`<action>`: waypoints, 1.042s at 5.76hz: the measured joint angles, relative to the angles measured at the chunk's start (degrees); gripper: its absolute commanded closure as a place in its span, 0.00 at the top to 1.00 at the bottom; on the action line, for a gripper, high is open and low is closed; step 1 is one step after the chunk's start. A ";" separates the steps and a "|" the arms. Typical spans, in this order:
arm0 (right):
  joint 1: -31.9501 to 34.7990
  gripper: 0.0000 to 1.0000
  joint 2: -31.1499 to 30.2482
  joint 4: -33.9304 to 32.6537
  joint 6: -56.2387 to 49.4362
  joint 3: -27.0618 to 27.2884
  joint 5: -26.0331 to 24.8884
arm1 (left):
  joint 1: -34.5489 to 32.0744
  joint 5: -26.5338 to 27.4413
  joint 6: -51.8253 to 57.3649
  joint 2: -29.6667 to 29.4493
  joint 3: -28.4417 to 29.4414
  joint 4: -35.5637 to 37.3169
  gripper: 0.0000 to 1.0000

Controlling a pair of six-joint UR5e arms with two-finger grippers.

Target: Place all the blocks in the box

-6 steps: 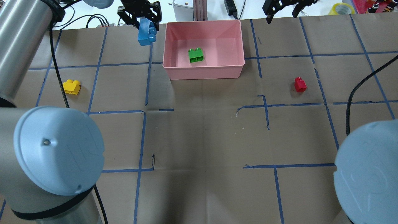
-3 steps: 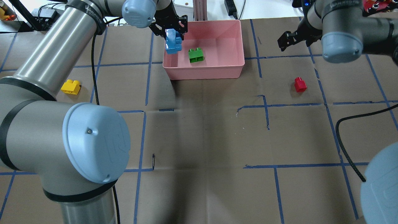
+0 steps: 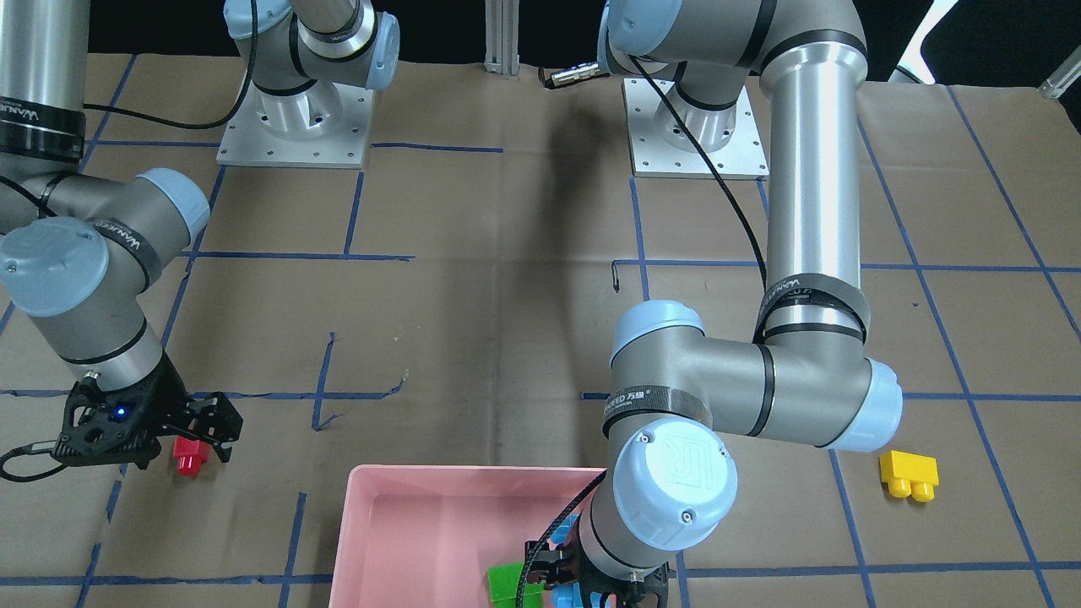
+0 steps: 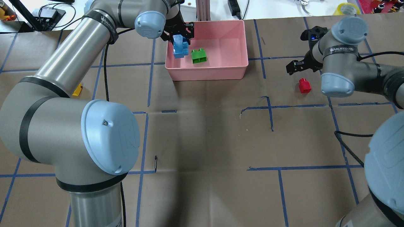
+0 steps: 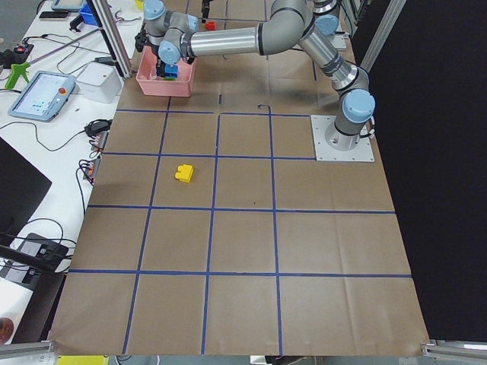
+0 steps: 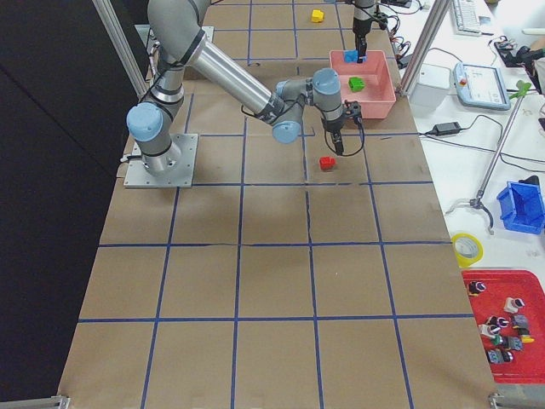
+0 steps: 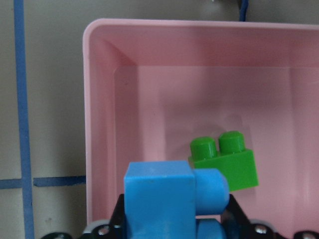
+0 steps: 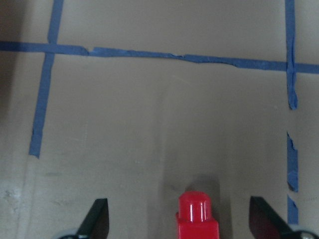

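My left gripper (image 4: 181,35) is shut on the blue brick (image 4: 180,47) and holds it over the left part of the pink box (image 4: 208,73). The blue brick fills the foreground of the left wrist view (image 7: 162,199). The green brick (image 4: 199,55) lies on the box floor just to its right. My right gripper (image 4: 297,67) is open and hangs above the red brick (image 4: 304,85) on the table. In the right wrist view the red brick (image 8: 198,219) stands between the spread fingers (image 8: 95,218). The yellow brick (image 3: 909,475) lies on the table at the robot's left, mostly hidden by my left arm in the overhead view.
Brown paper with a blue tape grid covers the table (image 4: 205,142). A tape roll (image 4: 346,8) and cables lie beyond the far edge. The left arm's elbow (image 4: 110,138) looms over the near left of the overhead view.
My left gripper has carried the blue brick rightward from outside the box to over its left part. My right arm has swung down and in, to above the red brick.
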 measured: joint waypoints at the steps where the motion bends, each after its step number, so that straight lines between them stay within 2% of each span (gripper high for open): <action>1: -0.68 0.99 0.73 -1.21 -0.61 1.84 -0.22 | -0.02 0.01 -1.72 0.36 0.19 0.43 0.99; 2: -0.87 0.99 1.15 -1.61 -0.88 3.16 -0.41 | 0.08 0.07 -2.48 1.65 0.63 -0.09 0.99; 3: -0.90 0.79 1.43 -1.74 -0.93 3.83 -1.16 | 0.66 0.13 -2.08 4.32 0.98 -2.13 0.99; 4: -0.93 0.41 1.42 -1.74 -0.89 4.04 -2.33 | 2.69 0.15 0.36 7.53 0.64 -4.66 0.99; 5: -0.93 0.09 1.29 -1.48 -0.75 4.06 -2.93 | 6.65 0.16 4.94 9.49 0.00 -6.18 0.99; 6: -0.94 0.06 1.31 -1.13 -0.50 4.06 -2.72 | 11.04 0.15 10.10 10.11 -0.53 -6.87 0.99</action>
